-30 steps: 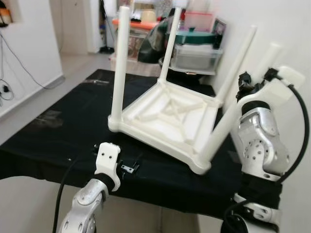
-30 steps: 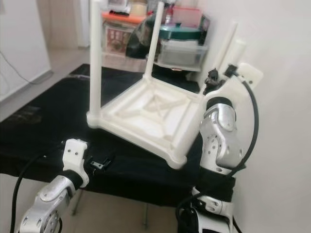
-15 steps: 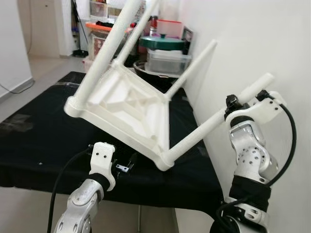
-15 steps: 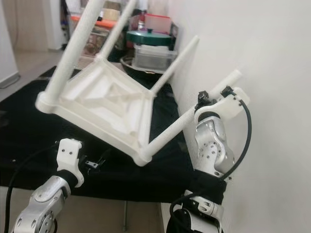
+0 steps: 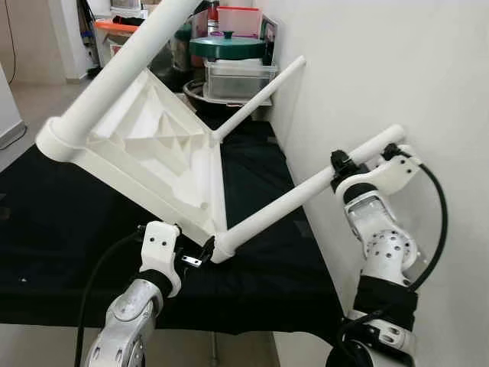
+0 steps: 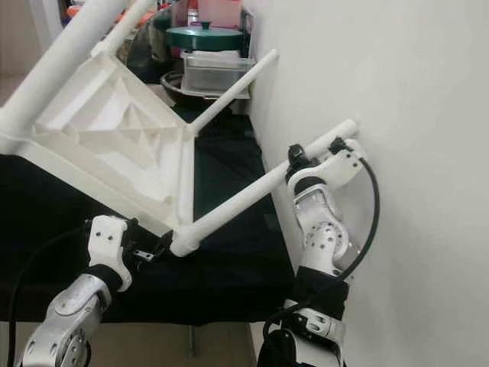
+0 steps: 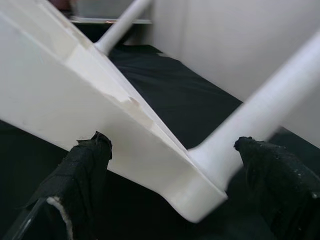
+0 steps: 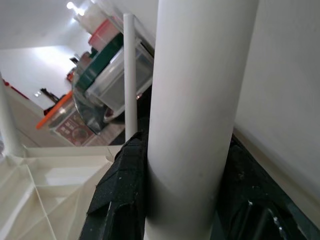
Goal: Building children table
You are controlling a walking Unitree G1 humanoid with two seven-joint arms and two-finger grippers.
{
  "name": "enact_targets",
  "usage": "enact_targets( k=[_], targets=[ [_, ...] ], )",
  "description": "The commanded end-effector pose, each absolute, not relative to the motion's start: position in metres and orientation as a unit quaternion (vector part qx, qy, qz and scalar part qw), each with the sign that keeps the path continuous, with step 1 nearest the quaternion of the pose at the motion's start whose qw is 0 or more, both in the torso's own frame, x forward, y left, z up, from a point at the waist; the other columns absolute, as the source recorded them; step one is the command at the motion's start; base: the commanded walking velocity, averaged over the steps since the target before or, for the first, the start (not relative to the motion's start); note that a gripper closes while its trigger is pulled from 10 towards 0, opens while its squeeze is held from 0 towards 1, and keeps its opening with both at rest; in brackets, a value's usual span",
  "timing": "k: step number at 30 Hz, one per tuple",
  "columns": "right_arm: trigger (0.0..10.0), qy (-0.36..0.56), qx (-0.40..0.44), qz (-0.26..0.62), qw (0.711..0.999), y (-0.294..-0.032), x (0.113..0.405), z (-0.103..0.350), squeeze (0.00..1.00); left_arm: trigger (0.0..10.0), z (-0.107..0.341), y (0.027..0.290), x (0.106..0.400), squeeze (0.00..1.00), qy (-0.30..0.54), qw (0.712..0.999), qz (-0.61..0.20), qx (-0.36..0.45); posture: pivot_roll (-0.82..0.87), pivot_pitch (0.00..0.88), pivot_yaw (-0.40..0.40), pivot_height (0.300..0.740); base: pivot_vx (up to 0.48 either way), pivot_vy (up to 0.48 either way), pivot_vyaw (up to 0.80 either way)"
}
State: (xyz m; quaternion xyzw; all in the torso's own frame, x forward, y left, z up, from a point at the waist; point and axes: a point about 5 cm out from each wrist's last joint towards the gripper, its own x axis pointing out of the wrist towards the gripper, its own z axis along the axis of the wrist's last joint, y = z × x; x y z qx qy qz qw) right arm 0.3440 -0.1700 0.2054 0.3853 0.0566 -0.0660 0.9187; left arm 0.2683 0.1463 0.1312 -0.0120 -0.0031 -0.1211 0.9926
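A white plastic children's table [image 5: 157, 149] is tipped on its side above the black-covered bench [image 5: 53, 229], its ribbed underside facing me. My right gripper [image 5: 341, 163] is shut on one leg [image 5: 294, 196] near its free end, close to the wall. In the right wrist view the leg [image 8: 197, 100] runs between the two black fingers [image 8: 122, 195]. My left gripper [image 5: 200, 254] is open at the lowest corner, where that leg joins the frame. In the left wrist view the corner [image 7: 195, 192] sits between the spread fingers [image 7: 80, 175], and I cannot tell whether they touch it.
The white wall [image 5: 382, 69] stands right beside the held leg. Clear storage boxes [image 5: 238, 76] and a green-lidded pot [image 5: 229, 46] are stacked at the far end of the bench. The bench's front edge [image 5: 252, 325] is on the near side of my left gripper.
The table went from resting upside down on the cloth to tipped up on its side, its held leg swung down toward the wall. Its corner came left to my left gripper. The camera shifted too.
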Motion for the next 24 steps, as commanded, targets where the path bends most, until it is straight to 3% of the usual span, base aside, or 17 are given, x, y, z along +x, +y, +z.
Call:
enact_targets(
  k=[1,6,13,15,24],
  targets=[
    [0.0,0.321,0.351,-0.068,0.877,-0.124,0.321,0.108,0.00,10.0,0.140,0.154,0.271,0.00,-0.022,0.995,-0.101,-0.014,0.06,0.000,-0.108,0.740,0.000,0.000,0.00],
    [0.0,0.350,0.347,-0.055,0.868,-0.113,0.317,0.101,0.00,10.0,0.164,0.187,0.277,0.00,-0.071,0.997,-0.019,0.006,0.07,0.000,-0.117,0.740,0.000,0.000,0.00],
    [0.0,0.374,0.358,-0.054,0.854,-0.112,0.318,0.095,0.00,10.0,0.183,0.190,0.277,0.00,-0.104,0.994,-0.008,0.019,0.08,0.000,-0.117,0.740,0.000,0.000,0.00],
    [0.0,0.385,0.352,-0.050,0.852,-0.107,0.316,0.090,0.00,10.0,0.195,0.197,0.277,0.00,-0.128,0.991,0.043,0.021,0.08,0.000,-0.117,0.740,0.000,0.000,0.00],
    [0.0,0.378,0.352,-0.034,0.856,-0.101,0.317,0.095,0.00,10.0,0.163,0.211,0.290,0.00,-0.063,0.997,0.047,-0.001,0.07,0.000,-0.111,0.740,0.000,0.000,0.00]
  ],
)
